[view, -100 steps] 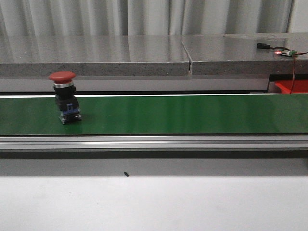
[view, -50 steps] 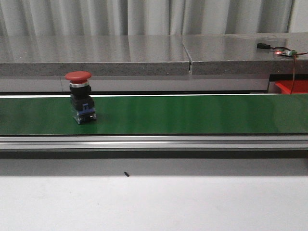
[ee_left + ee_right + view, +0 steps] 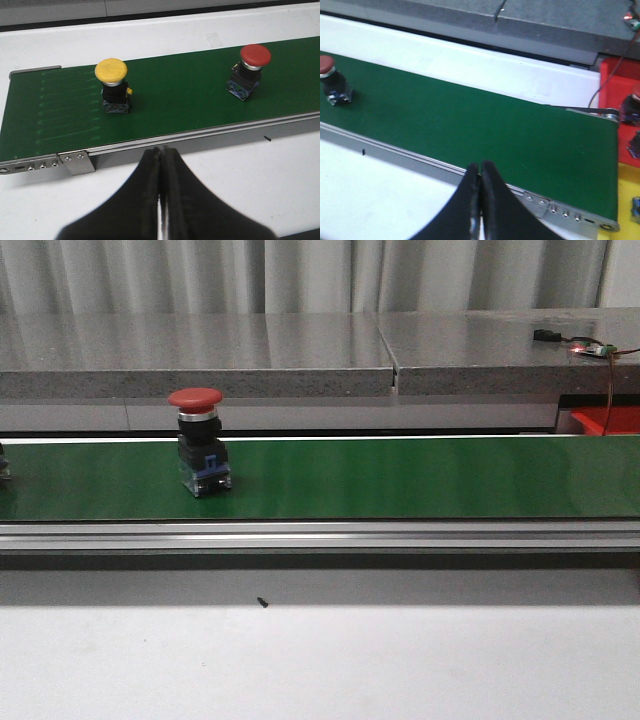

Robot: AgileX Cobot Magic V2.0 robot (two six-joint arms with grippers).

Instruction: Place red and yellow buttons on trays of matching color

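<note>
the red button (image 3: 197, 441) is seen upright on the green belt (image 3: 400, 478), well apart from both grippers. the yellow button (image 3: 113, 85) stands further back on the belt. the left gripper (image 3: 161, 165) and right gripper (image 3: 480, 182) are pressed closed, empty, short of the belt.

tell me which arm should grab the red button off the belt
Probably the right. The red button is small in the left wrist view, moving away from the shut left tool, on the belt's left part. In the right wrist view it is small, but nearing the shut right tool.
</note>
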